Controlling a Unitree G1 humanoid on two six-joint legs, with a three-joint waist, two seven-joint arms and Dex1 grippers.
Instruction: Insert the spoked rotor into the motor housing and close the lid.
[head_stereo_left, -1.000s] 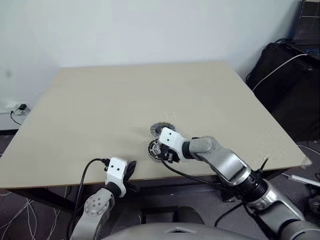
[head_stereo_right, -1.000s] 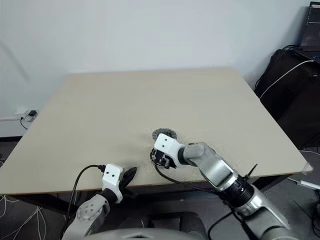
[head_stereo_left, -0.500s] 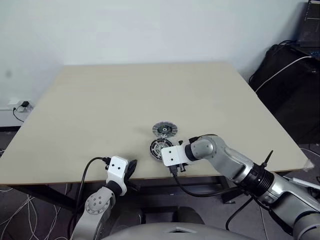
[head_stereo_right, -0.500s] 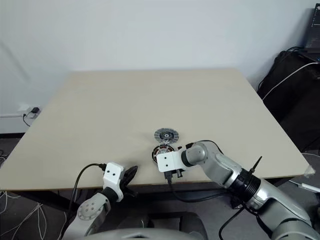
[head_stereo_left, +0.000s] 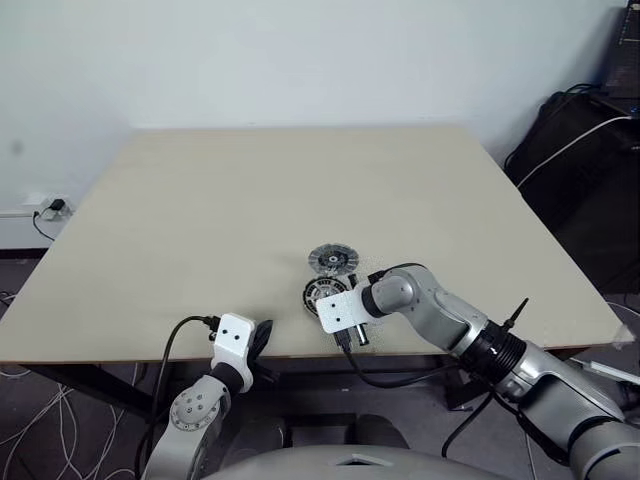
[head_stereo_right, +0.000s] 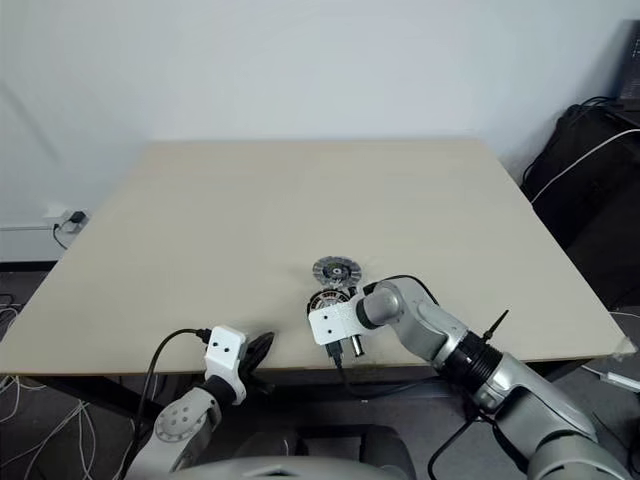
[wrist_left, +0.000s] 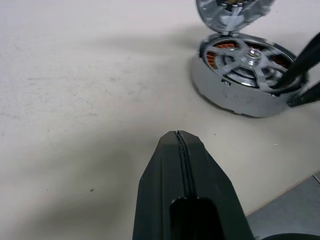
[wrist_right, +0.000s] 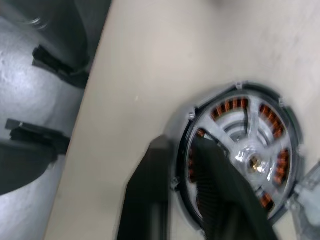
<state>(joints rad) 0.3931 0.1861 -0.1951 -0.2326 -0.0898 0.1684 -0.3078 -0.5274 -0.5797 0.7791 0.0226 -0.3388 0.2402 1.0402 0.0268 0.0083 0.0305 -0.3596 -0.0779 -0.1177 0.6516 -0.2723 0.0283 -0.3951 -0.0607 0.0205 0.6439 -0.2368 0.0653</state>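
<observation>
The motor housing, a ring of copper windings, sits near the table's front edge. The spoked rotor rests in it, its silver spokes lying over the windings. Just behind and touching it lies the lid, a grey ribbed disc. My right gripper comes in from the near right and straddles the rotor's dark rim, one finger outside and one inside, closing on it. My left gripper is shut and empty, hovering at the table's front edge to the left of the housing.
The beige table stretches far back and to both sides of the parts. Its front edge runs right under both grippers. Black bags and cables stand on the floor at the right, and a wall plug is at the left.
The right wrist has rolled and sunk from above the housing to its near side, uncovering it. Its fingers are closing onto the rim. The left arm has stayed still.
</observation>
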